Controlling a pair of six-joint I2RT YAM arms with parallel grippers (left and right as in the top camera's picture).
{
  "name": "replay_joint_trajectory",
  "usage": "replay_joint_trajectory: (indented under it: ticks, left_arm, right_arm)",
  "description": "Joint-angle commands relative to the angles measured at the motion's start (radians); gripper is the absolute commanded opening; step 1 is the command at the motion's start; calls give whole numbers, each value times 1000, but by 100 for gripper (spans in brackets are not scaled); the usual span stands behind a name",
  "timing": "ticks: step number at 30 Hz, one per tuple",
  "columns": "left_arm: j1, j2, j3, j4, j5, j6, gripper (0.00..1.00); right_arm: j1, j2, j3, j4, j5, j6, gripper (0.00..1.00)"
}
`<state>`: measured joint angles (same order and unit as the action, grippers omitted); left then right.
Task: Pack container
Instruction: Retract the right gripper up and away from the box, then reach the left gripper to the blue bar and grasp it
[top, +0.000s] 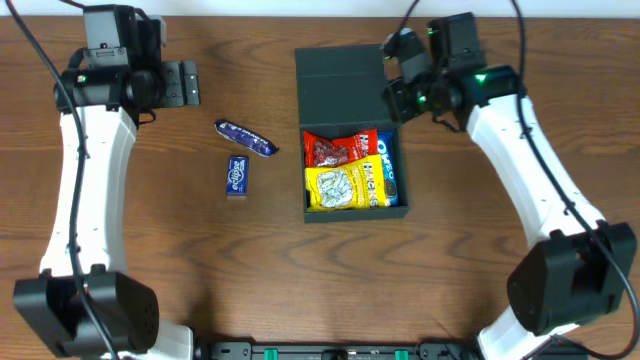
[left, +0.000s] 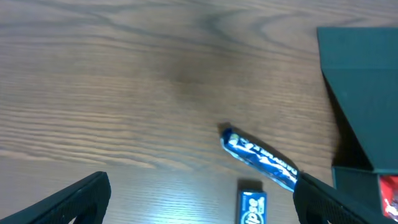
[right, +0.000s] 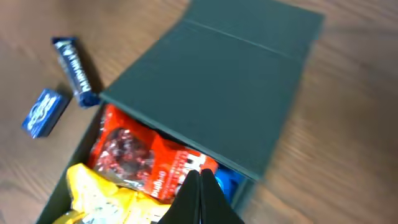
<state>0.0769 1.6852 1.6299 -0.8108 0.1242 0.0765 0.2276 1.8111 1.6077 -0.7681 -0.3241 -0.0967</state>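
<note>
— Where was the container (top: 356, 214)?

— Mid-table, between the two arms. Its lid (top: 340, 85) was open on the far side, so the mouth faced up for loading. A red pack (top: 338, 148), a yellow pack (top: 345, 186) and a blue cookie pack (top: 385, 170) lay inside, close together and covering most of the floor.

— Anything outside it?

— A dark blue bar (top: 246, 138) and a small blue pack (top: 237, 175) lay on the wooden table (top: 150, 250) just left of the box, near each other but apart. I judged them the pieces left to pack.

— And the grippers?

— The left gripper (left: 202, 183) hung near the bar, on its far side. Its jaws were spread wide with nothing between them, which suited a coming pick. The right gripper (right: 200, 186) was clenched tight and empty, by the lid's right edge over the box's back corner. It may have been steadying the lid, though the wrist view was too blurred to show contact.
</note>
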Motion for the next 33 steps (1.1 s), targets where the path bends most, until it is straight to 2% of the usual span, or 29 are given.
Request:
replay_joint_trajectory:
  ticks: [1,5,8,11,15,16,17,19,25,27,30,33]
  left_arm:
    - [1,56,8,-1,74,6,95]
    - [0,128,8,-1,79,-3,95]
    - [0,182,8,-3,95,-29,95]
    - [0,236,8,-13,184,-66,95]
    - [0,297,8,-15,316,-119,95]
    - [0,311,8,-14,339,-137,95]
    - [0,326,8,-15,356,-163,95]
    - [-2,354,8,-19,387,-211,95]
    - [-5,382,8,-8,423,-238,95]
    - [-5,382,8,16,421,-243,99]
    - [-7,382,8,37,423,-342,99]
    - [-14,382,8,40,402,-363,100]
  right_arm:
    - [-35,2,-7,-15,11,104,1]
    - [-59,2,-7,-37,10,104,2]
    - [-60,2,-7,-45,10,104,9]
    - [-58,2,-7,-48,10,104,13]
    - [-58,2,-7,-49,10,104,26]
    - [-57,2,-7,-49,10,103,35]
    - [-57,2,-7,-49,10,104,54]
    - [-57,2,-7,-49,3,104,99]
    - [-57,2,-7,-63,-59,104,99]
    - [-56,2,-7,-74,-66,104,99]
    - [-56,2,-7,-84,-65,102,99]
    - [-56,2,-7,-82,-45,100,99]
